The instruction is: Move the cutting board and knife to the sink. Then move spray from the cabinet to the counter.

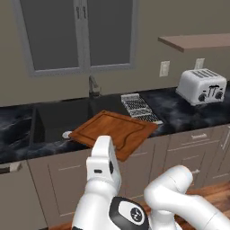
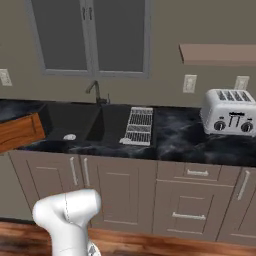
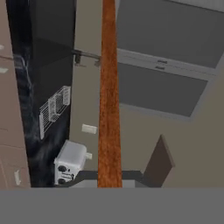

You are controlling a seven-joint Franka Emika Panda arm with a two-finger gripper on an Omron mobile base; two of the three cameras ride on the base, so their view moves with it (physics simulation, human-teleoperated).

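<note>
Hand view, hand (image 3: 109, 177) pinching cutting board (image 3: 108, 96) edge-on, board raised over sink (image 1: 58, 119) and counter (image 1: 179, 112)

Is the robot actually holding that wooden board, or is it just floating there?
Touching. In the hand view the cutting board runs edge-on straight down between the gripper fingers, which are shut on its edge. In the left base view the board is raised and tilted over the sink.

Flat rectangular reddish-brown wooden cutting board (image 1: 114, 131), visible grain; recessed rectangular sink basin (image 1: 63, 120) black, round silver drain (image 1: 67, 134); marble-look countertop (image 1: 179, 112) black with white veins; drawer fronts below (image 2: 195, 195) brown with silver handles; boxy four-slot toaster (image 1: 201, 86) white with dark knobs; wire dish rack (image 2: 138, 125) pale grey-white; glass-fronted wall cabinet (image 1: 78, 31) grey.
</note>
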